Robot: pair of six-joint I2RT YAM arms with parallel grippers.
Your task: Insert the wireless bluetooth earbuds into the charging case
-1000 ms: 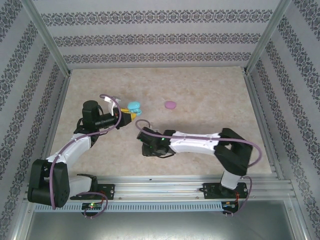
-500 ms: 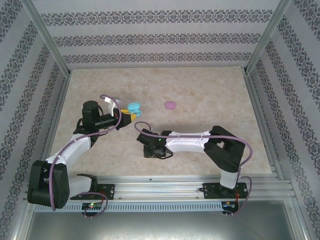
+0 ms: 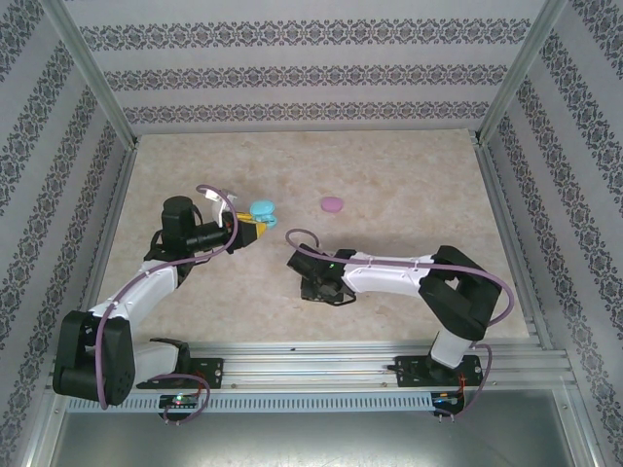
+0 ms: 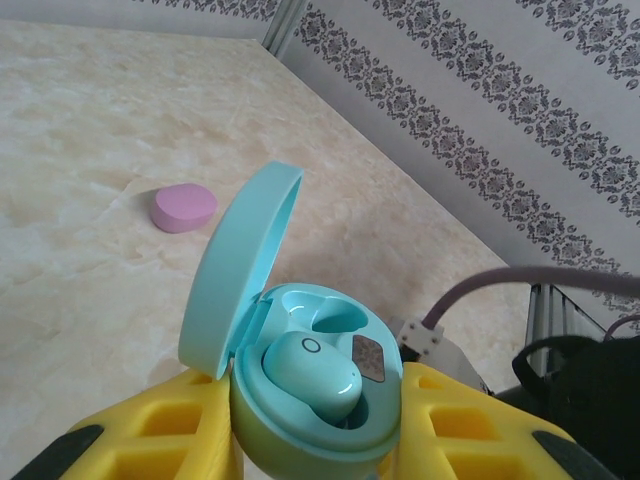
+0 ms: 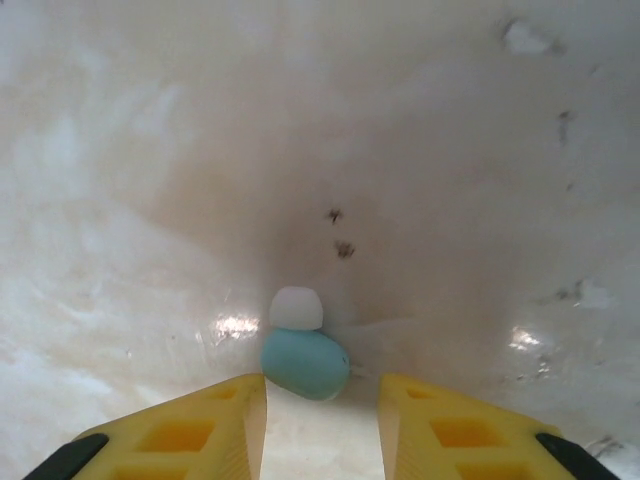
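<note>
Nearest, low over the desk [image 3: 419,185], the right gripper [image 5: 322,398] has its yellow jaws apart with nothing clamped. The loose light blue earbud [image 5: 305,362] lies on the desk just ahead of the tips and centred on the gap. Its white tip [image 5: 297,307] points away, so its long axis runs along the reach and the jaws would close across its short width. A short advance looks enough to bracket it.

Farther and to the left, the left gripper [image 4: 315,445] has its jaws clamped on the turquoise charging case [image 4: 300,400], lid [image 4: 240,260] up. One earbud [image 4: 312,375] sits inside, and the empty socket [image 4: 335,318] is beside it. The desk between the arms is bare, so the carry left and far looks unobstructed. The small pink case [image 3: 333,203] lies farther still, well apart.
</note>
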